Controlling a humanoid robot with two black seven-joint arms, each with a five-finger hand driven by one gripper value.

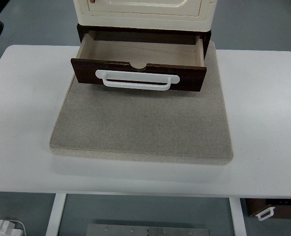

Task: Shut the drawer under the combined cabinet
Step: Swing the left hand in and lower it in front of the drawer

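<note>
Neither hand of the robot shows in the top view, so their state cannot be told; the dark brown wooden drawer [138,74] stands pulled out.

That drawer sits at the bottom of the cream-coloured cabinet [144,11], drawn toward the camera so that its pale bare interior lies open to view. Its dark front panel carries a long white plastic bar handle [137,80], with a small rounded notch cut in the panel's top edge just above it. Cabinet and drawer rest on the far part of a square grey-beige stone-like slab [143,123], which lies on the white table [263,113]. Below the table's near edge, at the lower right, a second small brown box with a white handle [276,210] is partly visible.
</note>
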